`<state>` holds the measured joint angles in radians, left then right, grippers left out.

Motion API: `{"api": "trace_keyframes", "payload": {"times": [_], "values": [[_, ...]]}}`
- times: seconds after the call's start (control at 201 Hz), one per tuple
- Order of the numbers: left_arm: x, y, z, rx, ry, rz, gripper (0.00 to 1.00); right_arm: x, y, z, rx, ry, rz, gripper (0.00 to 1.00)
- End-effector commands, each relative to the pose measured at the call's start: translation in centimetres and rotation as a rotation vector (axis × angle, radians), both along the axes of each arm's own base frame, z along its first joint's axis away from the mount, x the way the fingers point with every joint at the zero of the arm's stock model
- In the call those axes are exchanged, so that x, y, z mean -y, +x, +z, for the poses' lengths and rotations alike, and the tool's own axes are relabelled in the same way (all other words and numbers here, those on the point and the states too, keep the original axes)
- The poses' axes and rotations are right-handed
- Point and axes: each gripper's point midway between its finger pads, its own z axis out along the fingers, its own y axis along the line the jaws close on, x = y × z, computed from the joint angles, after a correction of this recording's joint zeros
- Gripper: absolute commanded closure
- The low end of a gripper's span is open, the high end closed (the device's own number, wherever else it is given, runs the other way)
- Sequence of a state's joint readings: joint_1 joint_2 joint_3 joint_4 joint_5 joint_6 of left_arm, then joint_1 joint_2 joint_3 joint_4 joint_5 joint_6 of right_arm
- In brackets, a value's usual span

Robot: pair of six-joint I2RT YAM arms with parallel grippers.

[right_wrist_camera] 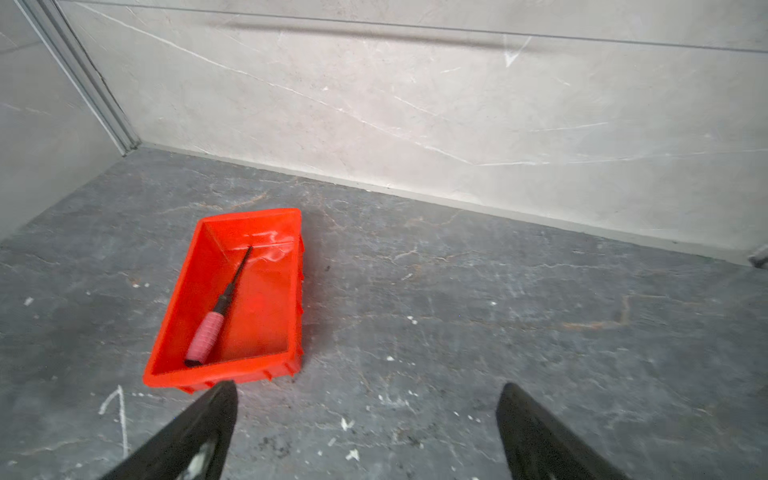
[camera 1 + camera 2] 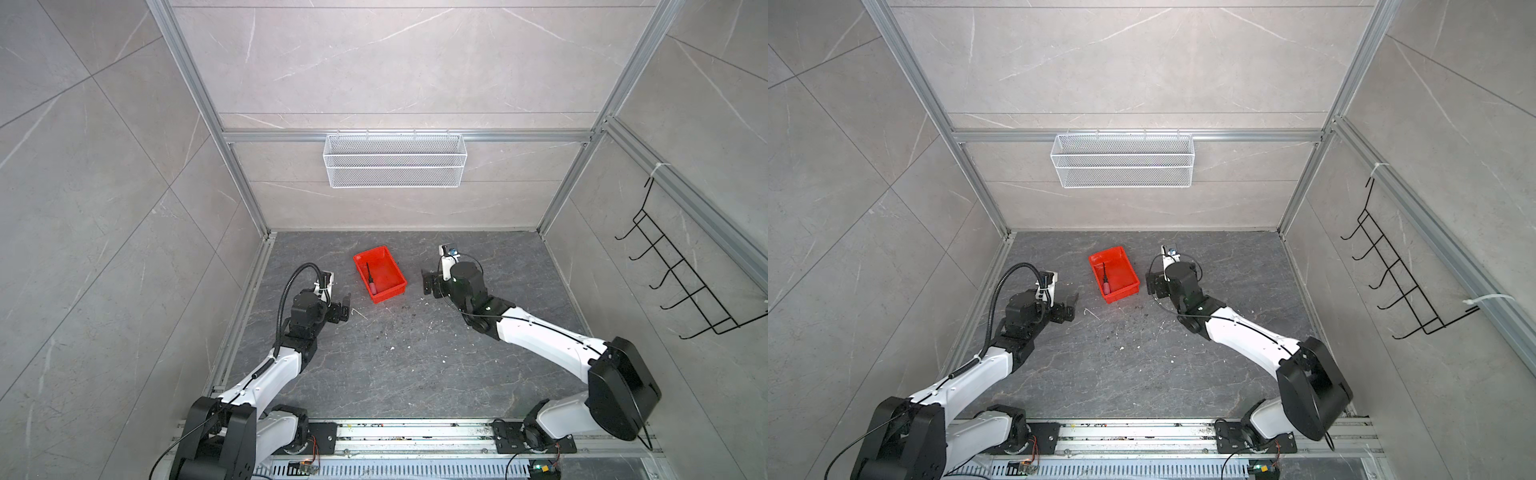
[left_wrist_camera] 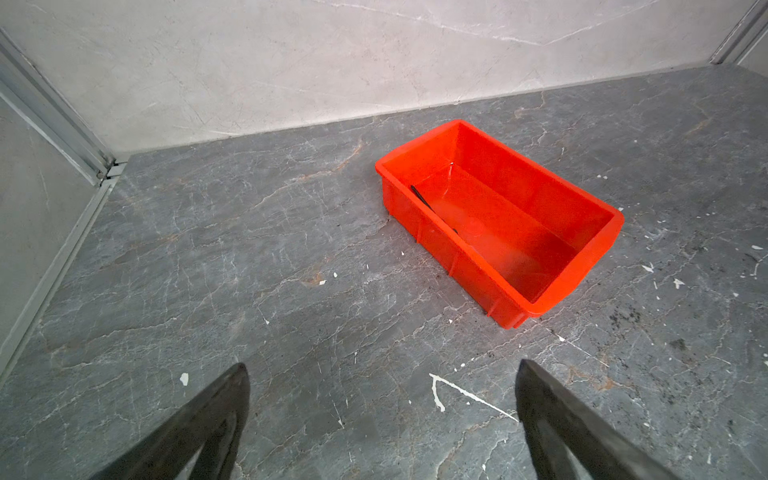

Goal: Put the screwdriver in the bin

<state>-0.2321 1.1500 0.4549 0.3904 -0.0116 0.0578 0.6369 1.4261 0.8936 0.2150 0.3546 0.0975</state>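
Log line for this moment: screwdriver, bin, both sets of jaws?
screwdriver: lying flat in bin | left jaws: open, empty, clear of bin | right jaws: open, empty, clear of bin | task: appears done

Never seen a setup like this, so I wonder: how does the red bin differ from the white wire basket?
The bin is solid red plastic; the basket is white see-through mesh. The bin sits on the dark floor; the basket hangs from the back-wall rail. The bin holds the screwdriver; the basket shows nothing inside. Both are open-topped rectangular containers.
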Motion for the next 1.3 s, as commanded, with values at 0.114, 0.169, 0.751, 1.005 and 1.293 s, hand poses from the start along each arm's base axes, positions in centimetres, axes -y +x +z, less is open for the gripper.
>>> {"api": "trace_keyframes", "payload": {"times": [0.114, 0.169, 0.751, 1.005, 1.293], "values": [[-2.5, 1.0, -1.5, 0.013, 0.134, 0.098, 0.00, 8.6, -1.7, -2.3, 0.078, -0.128, -0.159, 0.01], [-3.1, 1.1, -2.1, 0.012, 0.153, 0.122, 0.00, 10.6, -2.2, -3.2, 0.082, -0.134, -0.193, 0.01], [-10.1, 3.1, -6.0, 0.030, -0.035, 0.299, 0.00, 18.3, -0.8, -11.0, 0.041, -0.031, -0.269, 0.01], [-11.0, 3.1, -6.3, -0.004, -0.059, 0.325, 0.00, 18.9, -0.1, -11.9, 0.025, 0.017, -0.262, 0.01], [-11.0, 3.1, -6.3, -0.002, -0.057, 0.330, 0.00, 19.1, -0.2, -12.0, 0.016, 0.005, -0.267, 0.01]]}}
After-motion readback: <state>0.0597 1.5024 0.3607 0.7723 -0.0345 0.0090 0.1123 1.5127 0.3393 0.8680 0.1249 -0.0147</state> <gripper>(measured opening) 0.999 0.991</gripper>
